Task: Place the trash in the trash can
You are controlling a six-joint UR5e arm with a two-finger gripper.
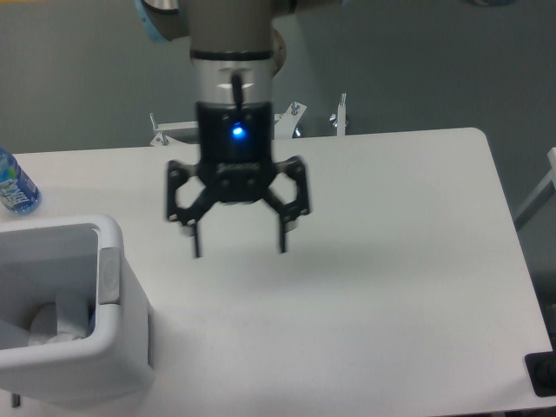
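Observation:
The white trash can (109, 343) stands at the table's front left corner. Inside it lies the trash: a white crumpled paper wad (48, 323), with part of a crushed bottle (87, 321) showing beside it against the right wall. My gripper (240, 246) hangs above the middle of the table, well right of the can. It is open, its two fingers spread wide, and nothing sits between them.
An uncrushed bottle with a bright blue label (14, 185) stands at the table's left edge behind the can. The arm's base and mounting brackets (339, 113) sit behind the table's far edge. A dark object (543, 373) lies beyond the front right corner.

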